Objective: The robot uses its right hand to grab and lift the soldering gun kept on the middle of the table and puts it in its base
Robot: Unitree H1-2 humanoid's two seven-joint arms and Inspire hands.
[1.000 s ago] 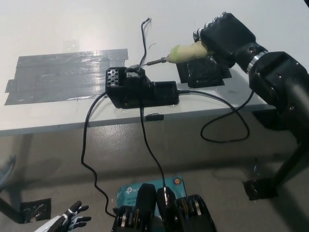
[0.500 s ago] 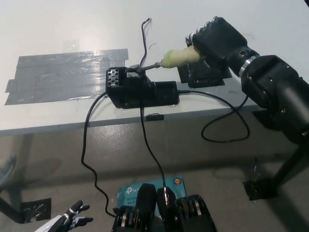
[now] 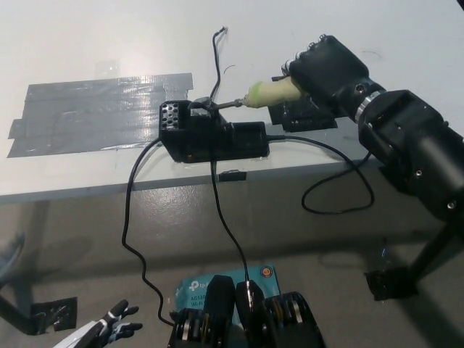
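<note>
Insertion is the step I read here: the right robot hand (image 3: 326,69), black, is clenched around the pale handle of the soldering gun (image 3: 270,92), which it carries above the tabletop (image 3: 109,43) with the metal tip pointing toward 9 o'clock. The tip sits right at the holder opening on top of the black base (image 3: 210,134), at or just inside its mouth; I cannot tell whether it is touching. The base stands near the tabletop's front edge, roughly at centre frame.

From my seat, the next move calls for a short, straight push along the tool's own axis toward 9 o'clock, keeping the tip lined up with the opening, and only then letting go. A thin wire (image 3: 216,61) rises from the base toward 12 o'clock, close to the tip, so I would watch for snagging.

The left robot hand (image 3: 116,322) rests low at 7 o'clock, well clear of the work, fingers spread and holding nothing.

The tabletop is white and smooth, with a broad patch of grey tape (image 3: 94,112) at 9 o'clock of the base and a dark taped patch (image 3: 304,116) under the right robot hand. Black cables (image 3: 130,210) hang from the base over the front edge toward a grey floor (image 3: 72,239).
</note>
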